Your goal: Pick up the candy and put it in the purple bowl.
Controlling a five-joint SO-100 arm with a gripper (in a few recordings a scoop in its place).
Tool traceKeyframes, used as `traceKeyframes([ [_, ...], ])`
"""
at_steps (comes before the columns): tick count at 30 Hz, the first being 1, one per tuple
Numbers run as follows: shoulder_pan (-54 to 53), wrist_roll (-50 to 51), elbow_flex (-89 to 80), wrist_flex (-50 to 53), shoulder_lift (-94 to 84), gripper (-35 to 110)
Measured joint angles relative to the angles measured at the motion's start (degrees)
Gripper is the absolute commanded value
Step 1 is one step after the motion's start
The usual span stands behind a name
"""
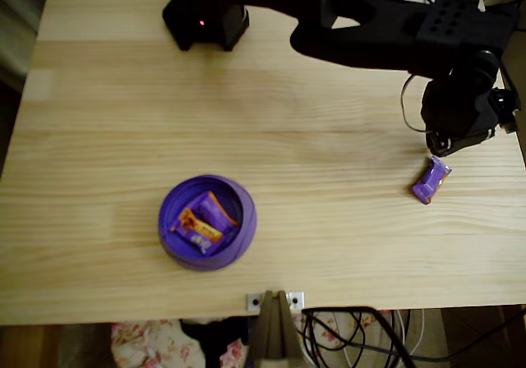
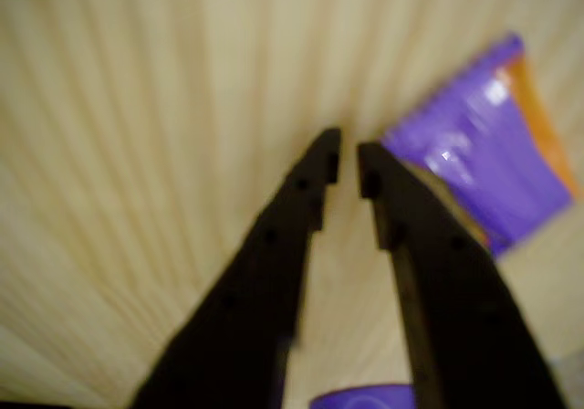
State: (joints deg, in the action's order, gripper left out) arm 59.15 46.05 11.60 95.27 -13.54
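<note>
Claw: in the wrist view my gripper (image 2: pixel 347 164) has its two tips almost together, only a thin gap between them, and nothing is held; I judge it nearly clenched.
Candy to take: the candy (image 2: pixel 484 153) lies flat on the table (image 2: pixel 137 108), just beside the right fingertip, in the upper right of the wrist frame. In the overhead view it is at the right edge (image 1: pixel 431 179), just below the arm's head.
How I do the step: I judge I must release the claw wider, shift right until the wrapper is between the tips, then go down and close across its narrow side.
Bowl: the purple bowl (image 1: pixel 168 224) is lower left of centre in the overhead view, well apart from the candy.
Bowl contents: two wrapped candies (image 1: pixel 203 218) already lie inside.
</note>
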Motion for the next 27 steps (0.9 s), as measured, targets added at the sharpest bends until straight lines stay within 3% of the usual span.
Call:
traceKeyframes([
  [8,-6.3,-2.1,0.0,-2.9,-5.9,0],
  [27,-3.7,12.0,0.0,-21.0,1.1,0],
])
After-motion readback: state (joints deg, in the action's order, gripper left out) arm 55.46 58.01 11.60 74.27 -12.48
